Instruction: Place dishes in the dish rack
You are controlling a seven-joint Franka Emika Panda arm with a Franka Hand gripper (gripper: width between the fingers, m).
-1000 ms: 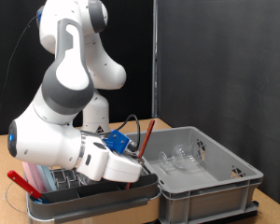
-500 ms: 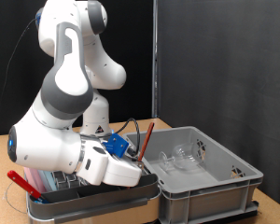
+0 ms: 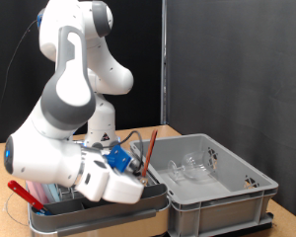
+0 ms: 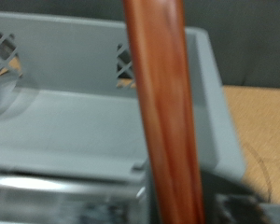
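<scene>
My gripper is low over the dish rack (image 3: 99, 212) at the exterior view's bottom left. Its fingers are hidden behind the white hand (image 3: 113, 183) and do not show clearly in the wrist view. A reddish-brown rod (image 3: 146, 153) stands tilted right at the hand. It fills the middle of the wrist view (image 4: 163, 112), very close and blurred. I cannot see whether fingers hold it. A clear wine glass lies in the grey crate (image 3: 222, 197) to the right. The steel bowl is out of view.
The grey crate's wall with its grid openings (image 4: 65, 103) stands just behind the rod. A red-handled utensil (image 3: 20, 190) sticks out at the rack's left end. The arm's bulk covers most of the rack. A dark curtain closes off the back.
The hand has sunk lower over the rack. The reddish-brown rod is still at the hand.
</scene>
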